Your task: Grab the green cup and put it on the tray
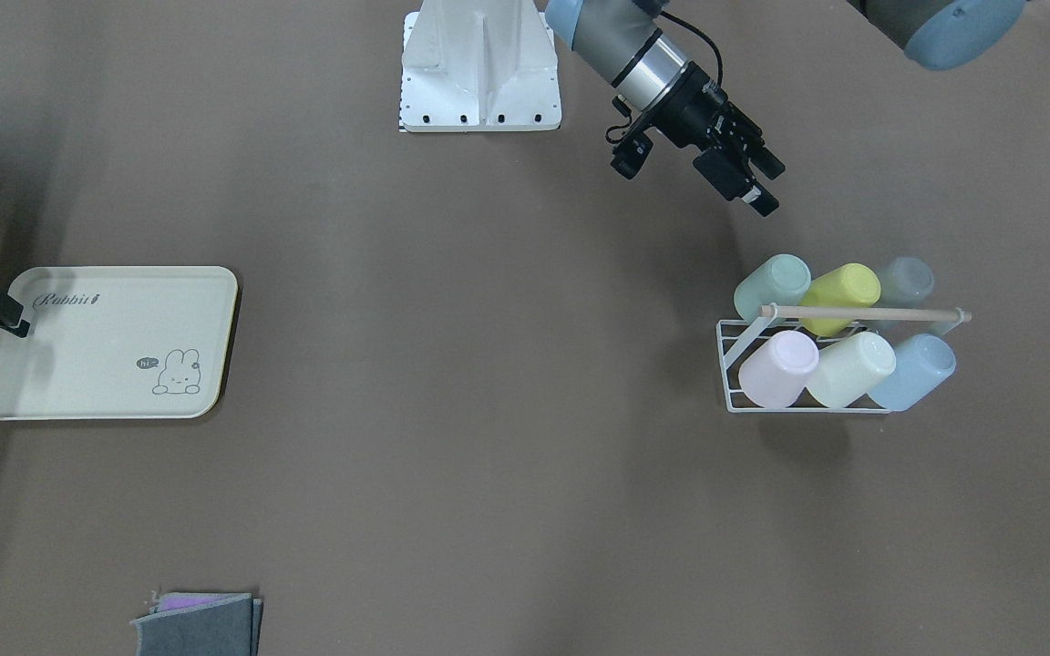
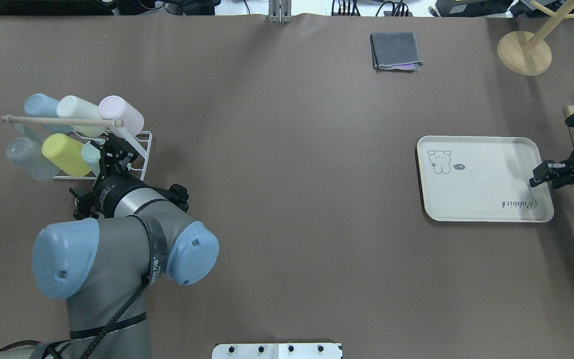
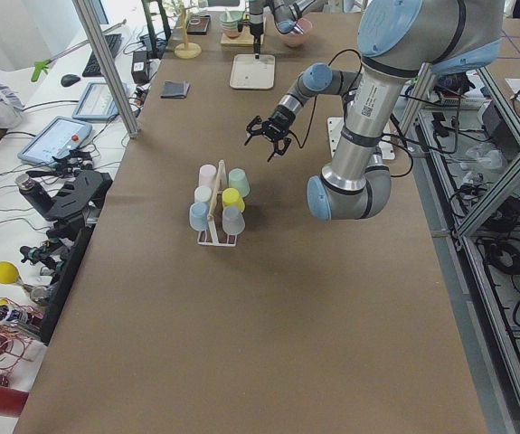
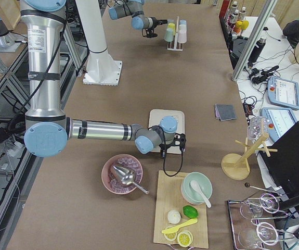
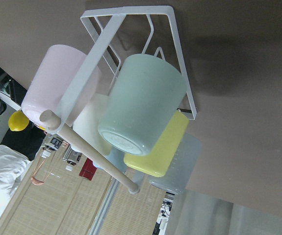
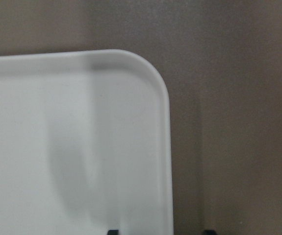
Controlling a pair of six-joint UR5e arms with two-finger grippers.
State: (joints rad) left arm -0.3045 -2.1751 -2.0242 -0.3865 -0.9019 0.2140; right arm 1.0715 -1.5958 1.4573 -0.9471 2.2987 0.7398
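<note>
The green cup (image 1: 773, 285) stands upside down in a white wire rack (image 1: 731, 372), at the end nearest the robot, next to a yellow cup (image 1: 841, 296). In the left wrist view the green cup (image 5: 141, 107) points its base at the camera. My left gripper (image 1: 760, 185) is open and empty, hovering a short way from the green cup on the robot's side. In the overhead view it (image 2: 115, 150) partly hides the cup (image 2: 89, 157). The cream tray (image 1: 106, 342) lies far off on the other side. My right gripper (image 2: 541, 175) is open over the tray's corner (image 6: 145, 73).
The rack also holds pink (image 1: 778, 368), cream-yellow (image 1: 850, 368), light blue (image 1: 913, 371) and grey (image 1: 906, 281) cups under a wooden handle bar (image 1: 862, 312). A folded grey cloth (image 2: 395, 51) and a wooden stand (image 2: 523, 52) are at the far edge. The robot base (image 1: 479, 68) is mid-table.
</note>
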